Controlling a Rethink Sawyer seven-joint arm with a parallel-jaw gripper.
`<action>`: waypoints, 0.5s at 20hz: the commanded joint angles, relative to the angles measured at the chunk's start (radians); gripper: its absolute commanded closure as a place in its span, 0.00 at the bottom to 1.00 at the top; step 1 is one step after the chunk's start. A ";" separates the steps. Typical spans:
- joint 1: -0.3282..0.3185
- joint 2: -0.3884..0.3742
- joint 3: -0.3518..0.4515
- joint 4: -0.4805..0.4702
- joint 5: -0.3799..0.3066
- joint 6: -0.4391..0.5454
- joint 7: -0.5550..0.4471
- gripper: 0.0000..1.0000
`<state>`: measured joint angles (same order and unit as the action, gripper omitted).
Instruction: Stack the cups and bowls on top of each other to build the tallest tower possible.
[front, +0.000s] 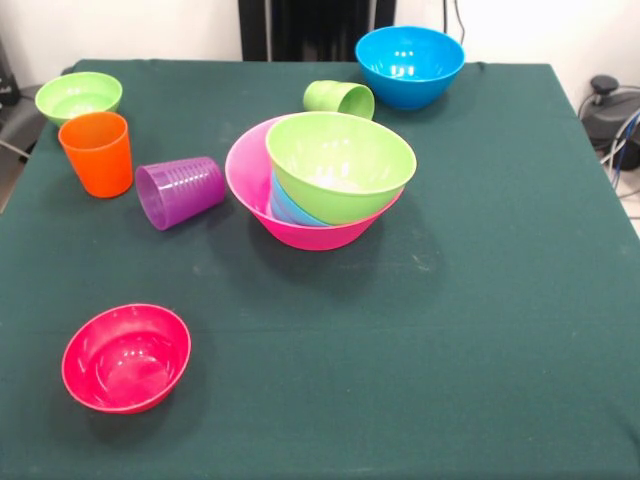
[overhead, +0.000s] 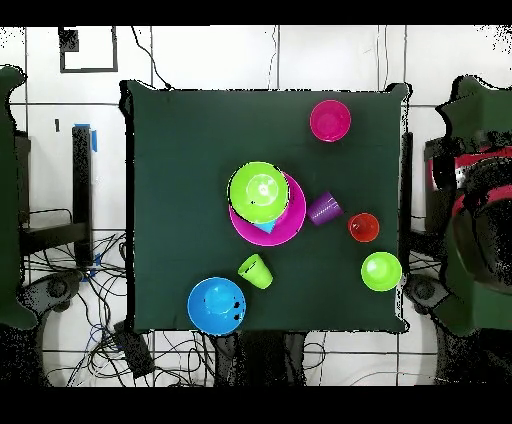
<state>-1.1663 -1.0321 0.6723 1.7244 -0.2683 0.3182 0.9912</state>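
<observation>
The gripper shows in neither view, so its state cannot be told; the arm seems drawn back off the table (front: 500, 300). Mid-table stands the tower (front: 320, 180): the large pink bowl (front: 250, 180) as base, a light blue piece (front: 290, 205) nested inside, and a medium green bowl (front: 340, 165) tilted on top, likely because the piece beneath props it up. Loose pieces wait around it: a green cup (front: 340, 98) and purple cup (front: 180, 192) lying on their sides, an upright orange cup (front: 97, 152), a small green bowl (front: 78, 97) at the far corner, a blue bowl (front: 409, 65) at the far edge, a red bowl (front: 126, 357) near the front.
</observation>
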 joint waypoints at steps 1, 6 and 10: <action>0.145 0.173 -0.084 -0.158 -0.017 0.415 0.048 0.00; 0.290 0.538 -0.151 -0.488 0.006 1.136 0.065 0.00; 0.320 0.580 -0.172 -0.537 -0.017 1.183 0.083 0.00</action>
<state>-0.9446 -0.6916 0.5763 1.3565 -0.2507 1.1755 0.9912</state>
